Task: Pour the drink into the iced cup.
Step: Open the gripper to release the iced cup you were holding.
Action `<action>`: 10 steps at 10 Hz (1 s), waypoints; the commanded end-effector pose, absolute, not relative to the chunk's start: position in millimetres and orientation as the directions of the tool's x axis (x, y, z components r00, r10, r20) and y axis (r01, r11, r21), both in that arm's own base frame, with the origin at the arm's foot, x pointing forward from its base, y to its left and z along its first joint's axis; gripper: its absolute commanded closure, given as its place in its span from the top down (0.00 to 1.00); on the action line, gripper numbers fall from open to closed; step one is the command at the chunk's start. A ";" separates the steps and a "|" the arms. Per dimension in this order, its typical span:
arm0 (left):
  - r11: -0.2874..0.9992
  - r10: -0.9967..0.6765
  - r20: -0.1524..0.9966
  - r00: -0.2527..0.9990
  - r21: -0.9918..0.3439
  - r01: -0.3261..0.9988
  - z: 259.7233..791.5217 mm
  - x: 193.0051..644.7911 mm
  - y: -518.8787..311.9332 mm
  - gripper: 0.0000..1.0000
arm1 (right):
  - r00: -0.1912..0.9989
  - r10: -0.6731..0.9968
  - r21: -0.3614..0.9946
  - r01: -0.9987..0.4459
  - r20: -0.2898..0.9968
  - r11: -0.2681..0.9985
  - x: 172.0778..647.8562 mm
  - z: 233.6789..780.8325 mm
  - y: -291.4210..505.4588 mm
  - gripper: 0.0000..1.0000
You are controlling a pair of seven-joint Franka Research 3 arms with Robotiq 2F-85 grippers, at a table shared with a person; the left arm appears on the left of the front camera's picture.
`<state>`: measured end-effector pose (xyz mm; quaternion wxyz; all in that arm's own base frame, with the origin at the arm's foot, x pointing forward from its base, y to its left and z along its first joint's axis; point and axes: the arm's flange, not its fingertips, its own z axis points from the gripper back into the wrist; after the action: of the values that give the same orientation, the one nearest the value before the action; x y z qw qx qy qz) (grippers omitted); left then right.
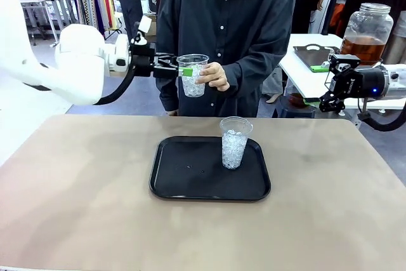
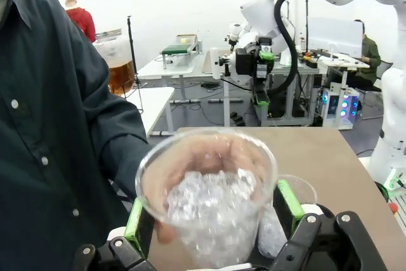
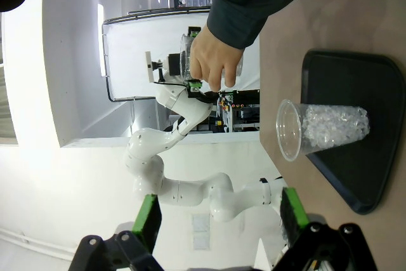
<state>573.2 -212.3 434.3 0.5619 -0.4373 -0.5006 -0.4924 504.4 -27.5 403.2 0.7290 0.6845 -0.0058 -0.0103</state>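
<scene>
A clear iced cup (image 1: 192, 75) is held up by the person's hand (image 1: 216, 75) over the table's far edge. My left gripper (image 1: 184, 69) is open, with its green pads (image 2: 134, 220) on either side of that cup (image 2: 212, 207) and small gaps to the wall. A second iced cup (image 1: 233, 143) stands upright on the black tray (image 1: 190, 182); it also appears as the cup (image 3: 330, 128) in the right wrist view. The drink (image 1: 363, 49), amber in a lidded glass jar, sits on a white side table at the right. Near it my right gripper (image 1: 322, 85) hangs open and empty.
The person in a dark shirt (image 1: 222, 30) stands close behind the table's far edge. A dark tray (image 1: 314, 55) lies on the white side table (image 1: 304, 77) beside the jar. The brown tabletop (image 1: 76, 195) spreads around the black tray.
</scene>
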 end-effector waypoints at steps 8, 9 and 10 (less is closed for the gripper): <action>0.108 -0.083 0.997 -0.001 0.010 0.994 314.3 536.1 -67.7 1.00 | 1.000 -0.023 0.998 0.004 -0.002 0.063 504.4 404.1 -27.4 1.00; 0.123 -0.077 0.997 0.006 0.003 0.992 308.4 531.2 -58.0 1.00 | 1.000 -0.023 0.998 0.004 -0.002 0.063 504.4 404.1 -27.4 1.00; 0.134 -0.078 0.997 0.023 -0.012 0.991 305.7 528.2 -52.6 1.00 | 1.000 -0.023 0.998 0.004 -0.002 0.063 504.4 404.1 -27.4 1.00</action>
<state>535.6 -54.0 302.6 0.5620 -0.4489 -0.5058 -0.4762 504.3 -27.6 403.1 0.7289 0.6845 -0.0059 -0.0104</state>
